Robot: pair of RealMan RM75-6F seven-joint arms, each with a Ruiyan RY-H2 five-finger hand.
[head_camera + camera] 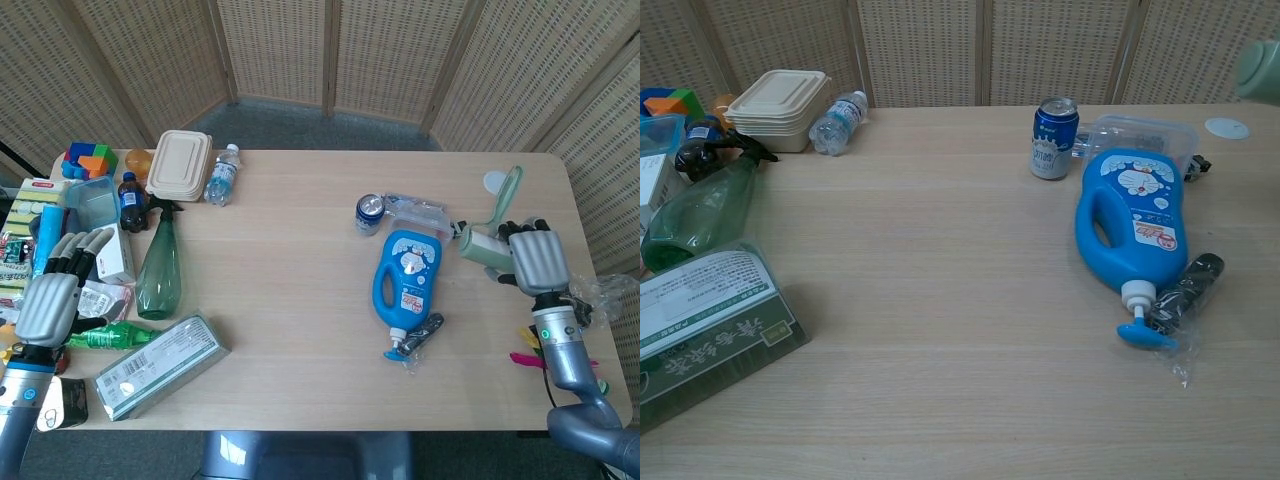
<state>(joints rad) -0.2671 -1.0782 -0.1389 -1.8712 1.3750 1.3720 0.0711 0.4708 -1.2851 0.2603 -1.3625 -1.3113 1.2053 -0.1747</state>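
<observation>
My right hand (538,258) grips a pale green lint roller (487,238) and holds it in the air at the table's right side, handle pointing up and away. In the chest view only a tip of the roller (1262,68) shows at the top right edge. Left of it lies a blue detergent bottle (405,278) with a pump nozzle, and a small dark wrapped item (424,334) sits beside the nozzle. My left hand (50,292) hovers over the clutter at the table's left edge, fingers spread, holding nothing.
A blue can (368,213) and a clear plastic box (420,213) stand behind the bottle. A green spray bottle (159,267), a green packet box (160,365), a beige lunch box (180,164) and a water bottle (222,175) fill the left. A white lid (496,183) and feathered shuttlecocks (560,362) lie on the right.
</observation>
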